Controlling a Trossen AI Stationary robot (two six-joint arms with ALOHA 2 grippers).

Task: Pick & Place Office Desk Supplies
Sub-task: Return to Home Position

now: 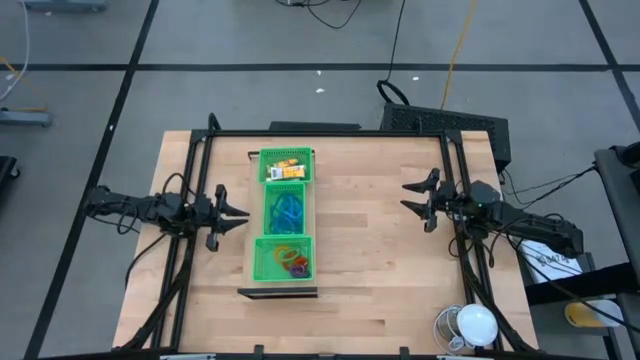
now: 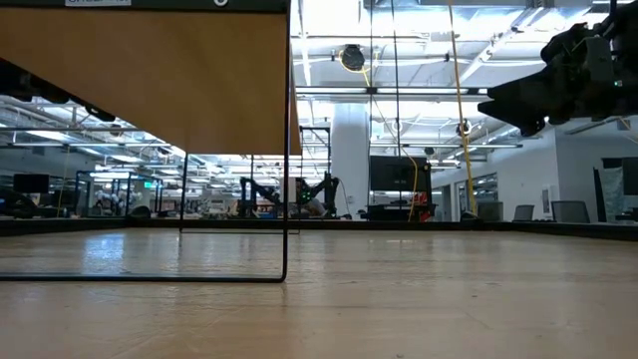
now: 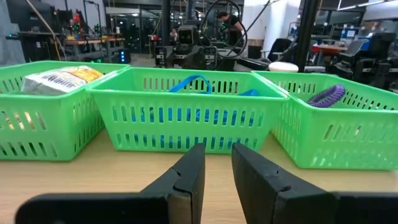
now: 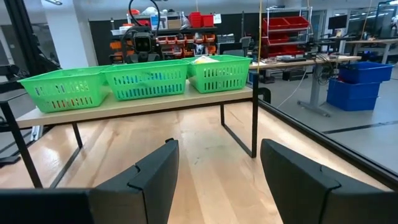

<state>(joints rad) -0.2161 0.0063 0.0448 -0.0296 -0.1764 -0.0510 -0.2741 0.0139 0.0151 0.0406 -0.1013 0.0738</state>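
Three green baskets stand in a row on a small raised wooden shelf (image 4: pixel 124 107) left of the table's middle. The far basket (image 1: pixel 287 166) holds yellow and orange pieces (image 3: pixel 62 78). Blue loops (image 3: pixel 189 84) fill the middle basket (image 1: pixel 287 210), and the near basket (image 1: pixel 284 258) holds orange-red and purple loops (image 3: pixel 326 94). My left gripper (image 1: pixel 235 213) hovers level just left of the middle basket, narrowly open, nothing between its fingers (image 3: pixel 217 165). My right gripper (image 1: pixel 415 197) hovers level well to the baskets' right, open and empty (image 4: pixel 217 155).
The shelf stands on thin black legs (image 2: pixel 285 199) above the wooden table (image 1: pixel 380 270). A white round object (image 1: pixel 470 325) sits at the table's near right corner. A black box (image 1: pixel 445 120) lies at the far right edge. Bare table lies between the shelf and my right gripper.
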